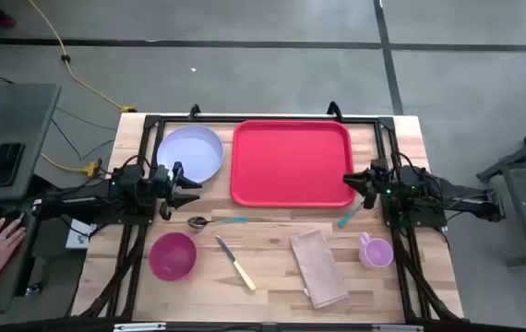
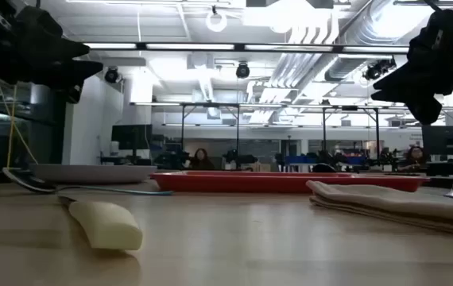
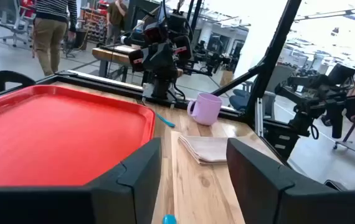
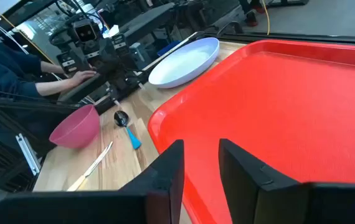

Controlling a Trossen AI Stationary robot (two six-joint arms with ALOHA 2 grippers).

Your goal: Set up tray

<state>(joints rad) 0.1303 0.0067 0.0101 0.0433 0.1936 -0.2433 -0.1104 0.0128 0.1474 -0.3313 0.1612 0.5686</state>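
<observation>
The red tray (image 1: 292,163) is lying flat at the back middle of the table (image 1: 272,277), and it is bare, so the setting up is not started yet, I think. Everything that could go on it is sitting around it, as if waiting. The lavender plate (image 1: 193,153) is lying just beside the tray's left edge. The spoon (image 1: 215,221) with a blue handle is lying in front of the tray, and the knife (image 1: 235,264) is lying nearer the front. The pink bowl (image 1: 172,255) is sitting at the front left. The folded napkin (image 1: 318,267) and the lavender mug (image 1: 375,251) are sitting at the front right. A fork (image 1: 350,218) with a teal handle is lying near the tray's front right corner.

The left gripper (image 1: 186,191) is hanging over the table just off the tray's front left corner, between the plate and the spoon. Its fingers (image 3: 137,169) are standing wide apart and holding nothing.

The right gripper (image 1: 356,183) is hanging at the tray's right edge, close to the front corner. Its fingers (image 4: 164,171) are standing a little apart, with only a narrow gap, and holding nothing. From its own view the tray is lying right under and ahead of it
</observation>
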